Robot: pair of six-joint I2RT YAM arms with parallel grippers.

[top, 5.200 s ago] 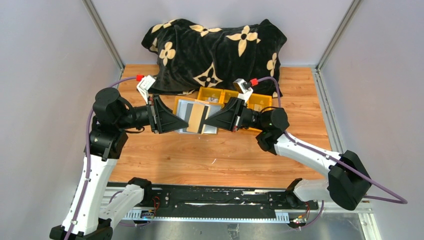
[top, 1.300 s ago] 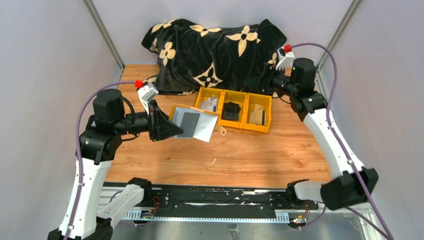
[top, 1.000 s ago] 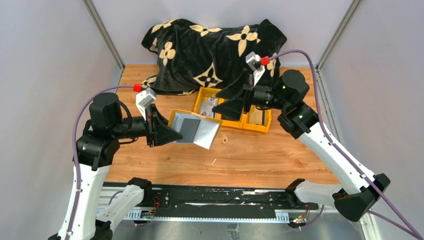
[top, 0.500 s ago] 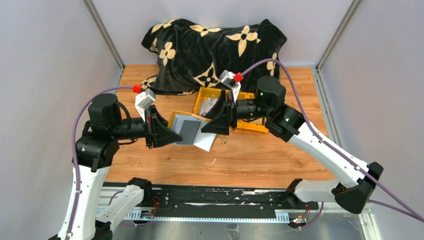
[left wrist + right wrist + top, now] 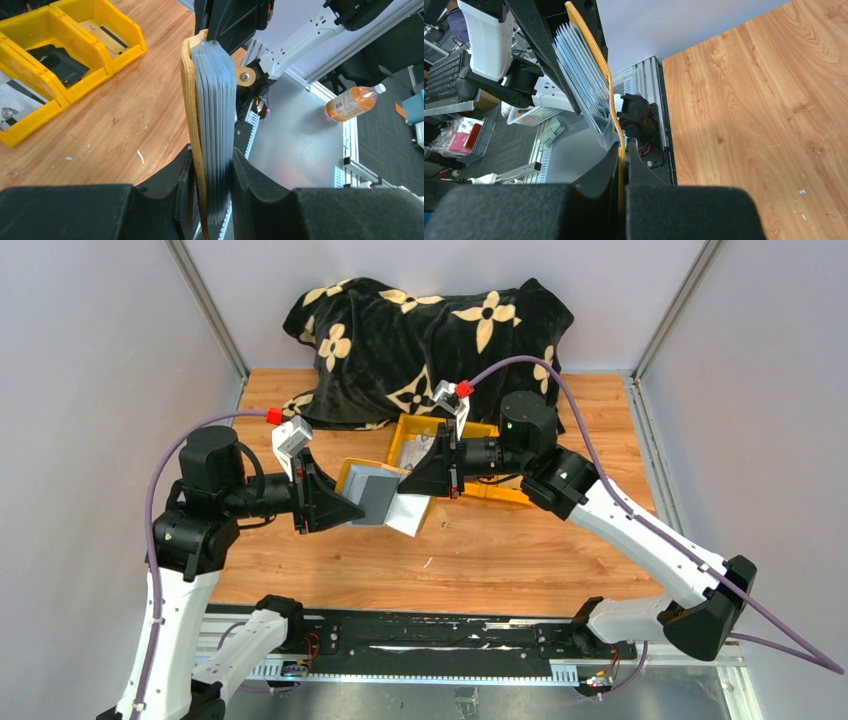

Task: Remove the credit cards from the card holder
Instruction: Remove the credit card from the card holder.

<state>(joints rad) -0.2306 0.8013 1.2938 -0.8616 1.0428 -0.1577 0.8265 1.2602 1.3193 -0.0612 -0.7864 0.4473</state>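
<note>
Left wrist view shows your left gripper point(image 5: 212, 155) clamped on the palm-sized card holder point(image 5: 212, 90), whose blue-grey accordion pockets and mustard-yellow backing stand upright between the fingers. Right wrist view shows your right gripper point(image 5: 623, 159) pinched shut on its thin mustard-yellow flap point(image 5: 595, 55), just beside the fanned pockets. Both grips hang above the wooden table point(image 5: 749, 100).

The card holder point(image 5: 378, 495) hangs open in mid-air, pockets fanned. Pale credit cards point(image 5: 11, 106) lie in a yellow bin point(image 5: 35, 120).
</note>
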